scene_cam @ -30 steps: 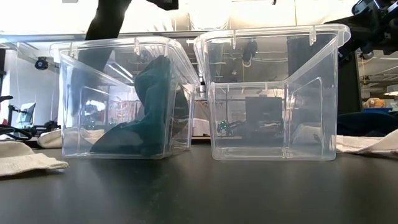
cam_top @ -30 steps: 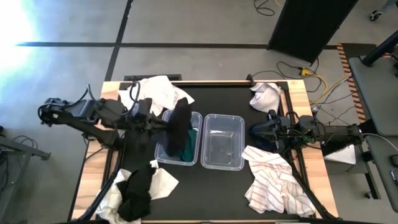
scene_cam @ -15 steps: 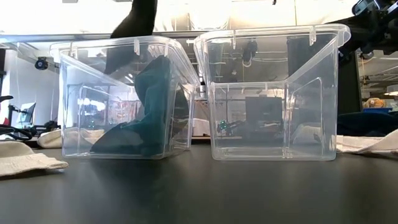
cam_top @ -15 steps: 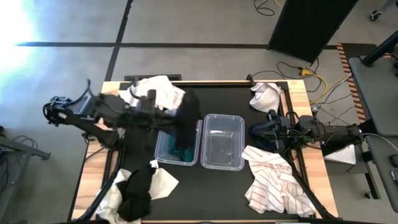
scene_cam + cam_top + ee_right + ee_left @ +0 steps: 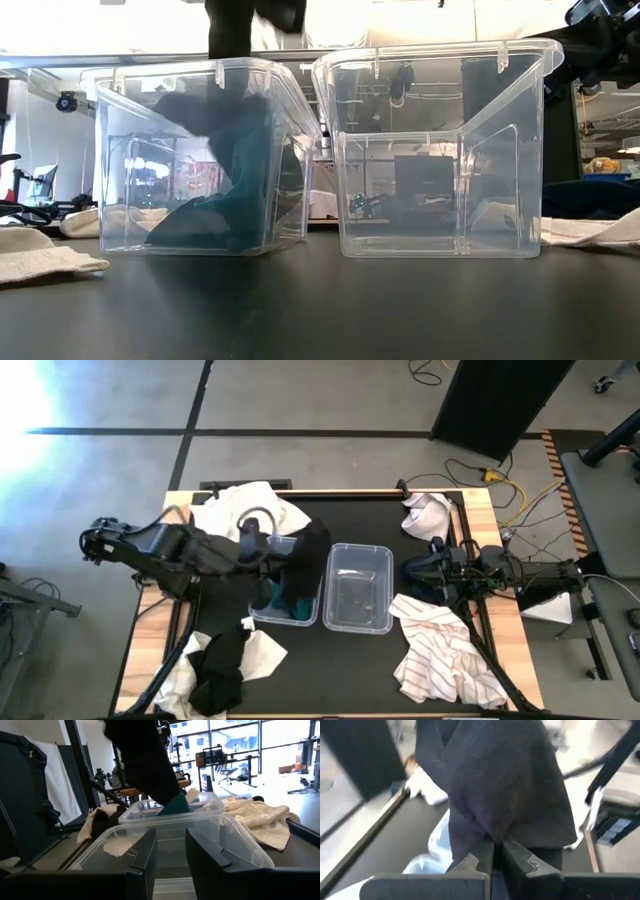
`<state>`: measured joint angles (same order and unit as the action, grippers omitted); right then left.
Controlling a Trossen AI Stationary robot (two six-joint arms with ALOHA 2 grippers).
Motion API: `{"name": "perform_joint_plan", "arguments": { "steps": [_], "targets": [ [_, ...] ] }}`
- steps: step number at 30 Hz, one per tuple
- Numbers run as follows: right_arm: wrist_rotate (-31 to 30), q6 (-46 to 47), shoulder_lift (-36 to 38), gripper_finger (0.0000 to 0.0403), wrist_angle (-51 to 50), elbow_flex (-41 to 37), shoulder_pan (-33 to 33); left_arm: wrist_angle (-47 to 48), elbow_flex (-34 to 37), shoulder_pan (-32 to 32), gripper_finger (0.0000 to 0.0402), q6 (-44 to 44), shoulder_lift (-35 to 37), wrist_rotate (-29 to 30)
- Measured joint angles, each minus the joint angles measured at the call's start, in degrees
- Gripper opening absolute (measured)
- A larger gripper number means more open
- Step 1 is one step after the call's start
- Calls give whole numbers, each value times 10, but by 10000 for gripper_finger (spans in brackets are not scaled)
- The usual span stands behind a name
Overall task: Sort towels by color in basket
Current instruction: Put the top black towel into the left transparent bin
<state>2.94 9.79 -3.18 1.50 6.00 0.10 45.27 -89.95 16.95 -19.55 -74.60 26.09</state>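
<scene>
Black-topped surface (image 5: 400,650), mid-width: the left hand (image 5: 268,557) grips a black towel (image 5: 303,555) above the left bin (image 5: 262,605) holding a green towel (image 5: 240,170); lower it before releasing, while the right hand (image 5: 418,572) waits slightly parted near the right edge.

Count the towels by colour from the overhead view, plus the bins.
White or cream towels: 3
Striped towel: 1
Black towels: 2
Dark green towel: 1
Dark navy towel: 1
Clear bins: 2
Total: 10
</scene>
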Motion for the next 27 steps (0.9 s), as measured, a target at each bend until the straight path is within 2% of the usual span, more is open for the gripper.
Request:
{"name": "perform_joint_plan", "arguments": {
  "steps": [5,11,14,17,22,27],
  "targets": [
    [0,7,0,98,0,0,0,4,79,13,0,-55,15,8],
    [0,22,0,91,2,0,0,8,243,6,0,-180,41,5],
    [0,22,0,83,6,0,0,-5,318,-1,0,-236,47,-30],
    [0,23,0,75,9,0,0,-71,371,-2,0,-238,40,-71],
    [0,27,-1,65,61,0,0,-125,386,-3,0,-197,18,-87],
    [0,71,0,61,104,0,0,-126,351,-4,0,-133,-18,-86]
  ]
}}
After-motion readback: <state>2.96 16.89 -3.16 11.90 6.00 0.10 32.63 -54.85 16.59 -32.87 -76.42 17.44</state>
